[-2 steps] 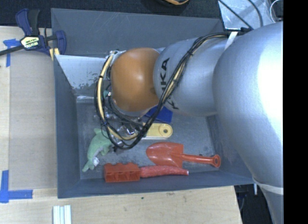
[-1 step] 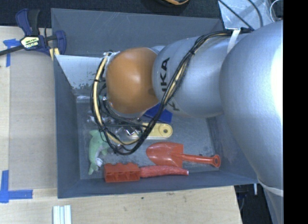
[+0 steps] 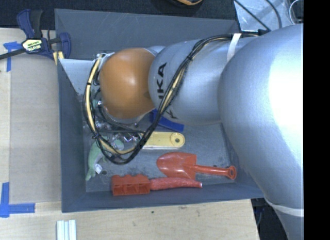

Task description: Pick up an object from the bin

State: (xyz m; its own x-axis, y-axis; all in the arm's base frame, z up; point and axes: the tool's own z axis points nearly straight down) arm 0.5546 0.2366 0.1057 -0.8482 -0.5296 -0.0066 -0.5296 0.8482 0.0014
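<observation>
The flat yellow plastic handle lies mid-bin, and your claw hangs over its left end (you cannot tell whether it is spread or pressed together). A pale green piece lies just left. Below them in the grey metal bin lie an orange-red plastic shovel and a red plastic brush.
</observation>
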